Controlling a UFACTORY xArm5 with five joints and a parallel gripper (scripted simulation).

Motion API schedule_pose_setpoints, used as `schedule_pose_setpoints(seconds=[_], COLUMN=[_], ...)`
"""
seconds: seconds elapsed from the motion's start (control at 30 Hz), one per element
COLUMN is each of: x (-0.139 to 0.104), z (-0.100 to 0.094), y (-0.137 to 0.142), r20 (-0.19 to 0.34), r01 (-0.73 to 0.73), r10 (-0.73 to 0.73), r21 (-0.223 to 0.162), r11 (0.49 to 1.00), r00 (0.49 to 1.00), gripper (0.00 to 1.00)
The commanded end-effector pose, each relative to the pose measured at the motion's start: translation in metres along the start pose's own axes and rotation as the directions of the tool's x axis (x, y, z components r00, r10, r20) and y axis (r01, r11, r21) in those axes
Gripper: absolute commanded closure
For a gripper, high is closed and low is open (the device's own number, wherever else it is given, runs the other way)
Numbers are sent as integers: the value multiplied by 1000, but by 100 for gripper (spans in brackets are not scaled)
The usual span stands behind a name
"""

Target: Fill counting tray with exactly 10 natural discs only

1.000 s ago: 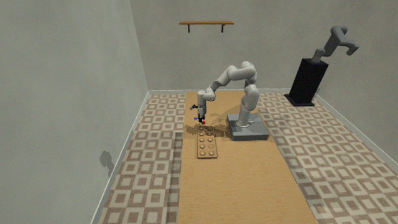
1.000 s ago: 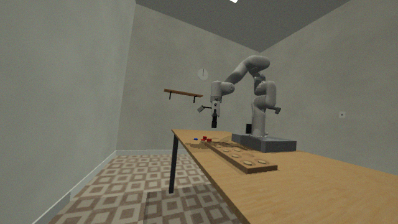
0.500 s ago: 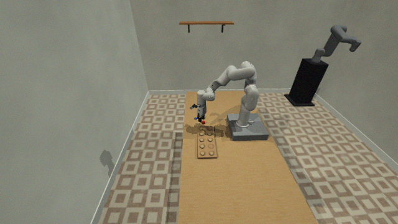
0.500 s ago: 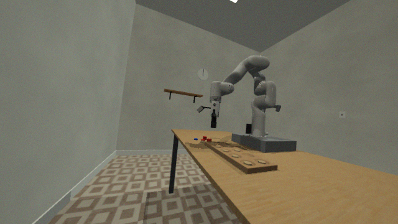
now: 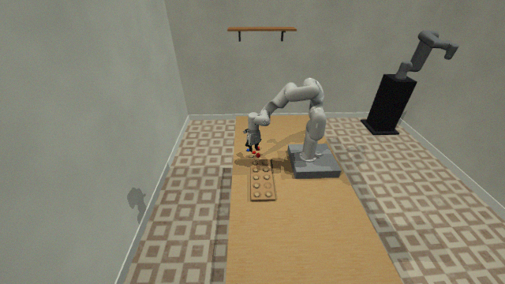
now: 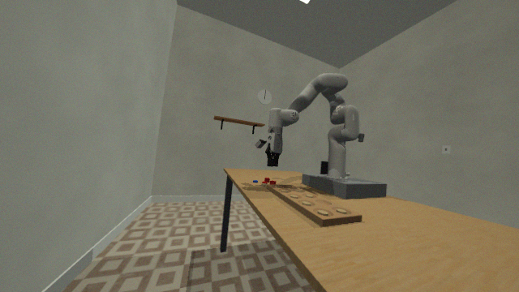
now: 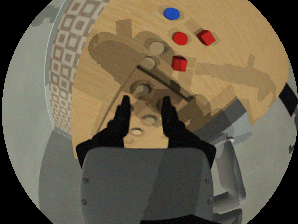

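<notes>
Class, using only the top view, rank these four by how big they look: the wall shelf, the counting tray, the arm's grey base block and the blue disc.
1. Grey base block
2. Counting tray
3. Wall shelf, which is farther from the camera but close to the tray in size, so this order is unsure
4. Blue disc, by far the smallest
</notes>
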State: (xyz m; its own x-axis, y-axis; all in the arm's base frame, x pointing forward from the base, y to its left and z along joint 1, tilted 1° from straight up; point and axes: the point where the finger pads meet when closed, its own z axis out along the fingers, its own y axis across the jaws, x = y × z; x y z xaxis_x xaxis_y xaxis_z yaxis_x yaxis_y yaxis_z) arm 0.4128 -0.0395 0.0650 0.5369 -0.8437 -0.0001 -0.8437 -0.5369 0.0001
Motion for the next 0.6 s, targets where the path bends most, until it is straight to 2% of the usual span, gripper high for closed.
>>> schedule_pose_setpoints(seconds=[0.0, 0.2, 0.27, 0.3, 0.47, 0.57], x=[16, 32, 32, 39, 52, 53], z=[1, 3, 3, 4, 5, 6], y=[3, 8, 8, 11, 16, 17], r20=[-1, -1, -1, -1, -1, -1], r01=[-167, -336, -336, -406, -526, -541], r10=[167, 336, 336, 406, 526, 541], r21=[2, 3, 3, 4, 5, 5], r11=[986, 942, 942, 914, 850, 841], r00=[986, 942, 942, 914, 850, 841], gripper=[53, 53, 53, 53, 53, 53])
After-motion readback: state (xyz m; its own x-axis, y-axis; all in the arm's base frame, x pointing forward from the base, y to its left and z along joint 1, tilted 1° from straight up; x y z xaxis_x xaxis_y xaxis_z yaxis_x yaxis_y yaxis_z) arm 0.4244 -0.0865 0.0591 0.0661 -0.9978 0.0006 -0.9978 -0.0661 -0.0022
